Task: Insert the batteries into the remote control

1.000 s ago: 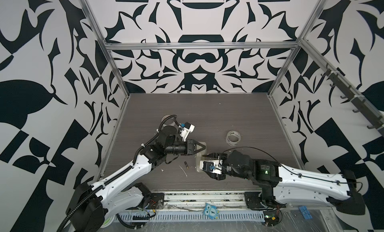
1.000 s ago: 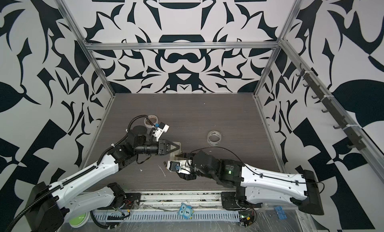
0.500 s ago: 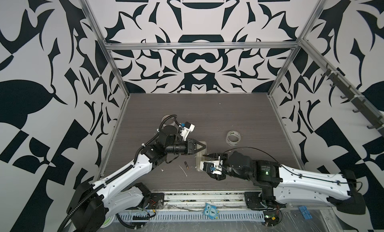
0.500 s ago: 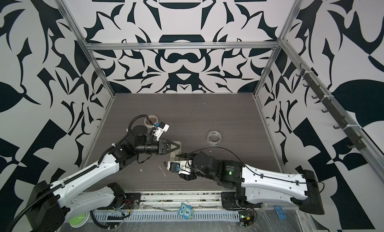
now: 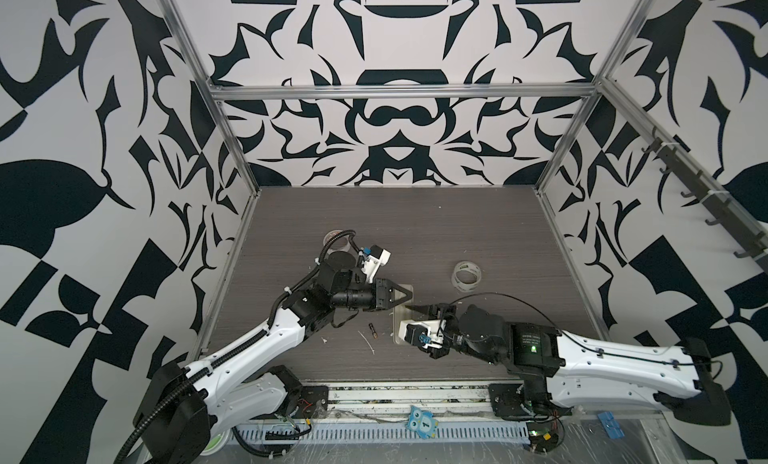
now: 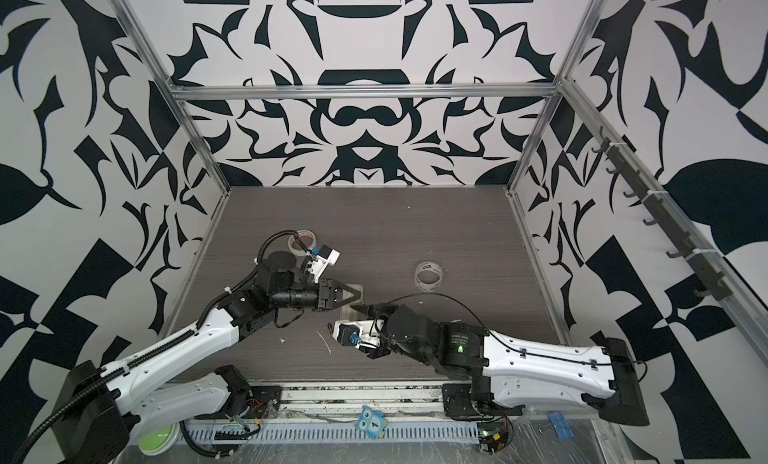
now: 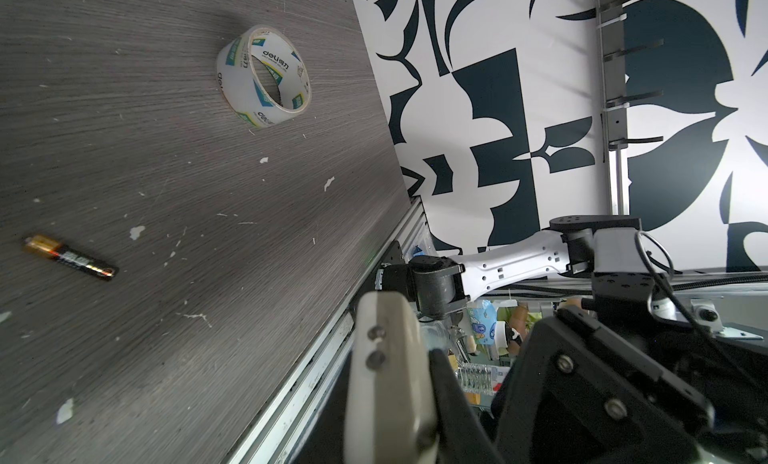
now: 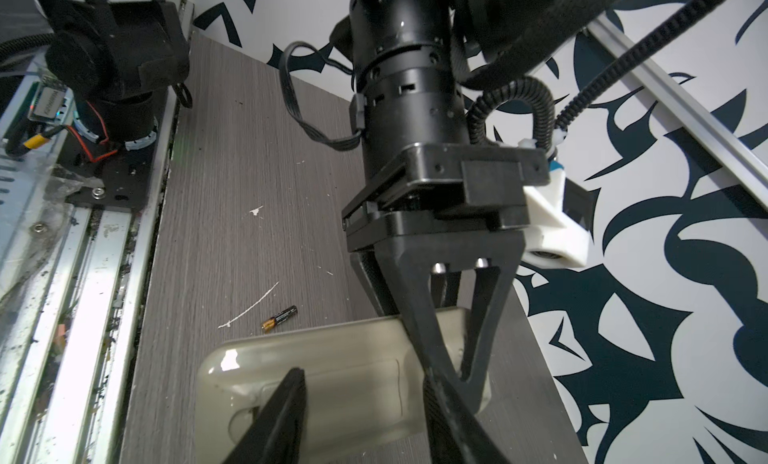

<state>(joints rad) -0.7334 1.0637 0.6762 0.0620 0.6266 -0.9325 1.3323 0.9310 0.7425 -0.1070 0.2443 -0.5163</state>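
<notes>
1. Table (image 5: 457, 216): grey wood-grain top, walled by black-and-white patterned panels.
2. Left pincer (image 5: 409, 296): reaches in from the left in both top views and is clamped shut on one end of the remote control (image 5: 400, 320). The right wrist view shows its black fingers (image 8: 419, 341) pinching that end.
3. Right pincer (image 5: 415, 307): comes in from the right and meets the left one over the remote control. In the right wrist view its two fingers (image 8: 282, 416) stand partly apart above the beige back. Nothing can be seen between them.
4. Remote control: near the table's front middle, between the two pincers, with its plain beige back (image 8: 332, 358) upward. A rounded outline shows on that back. It is held raised off the table.
5. Clear tape roll (image 5: 467, 274): lies to the right of the remote control, well apart from it.
6. Second tape roll (image 5: 336, 239): behind the left arm, partly hidden by it.
7. Battery (image 5: 372, 331): one seen, dark with a gold end, lying on the table just left of the remote control and apart from both pincers.
8. White sliver (image 5: 368, 343): beside the battery, with small white flecks scattered about the table.
</notes>
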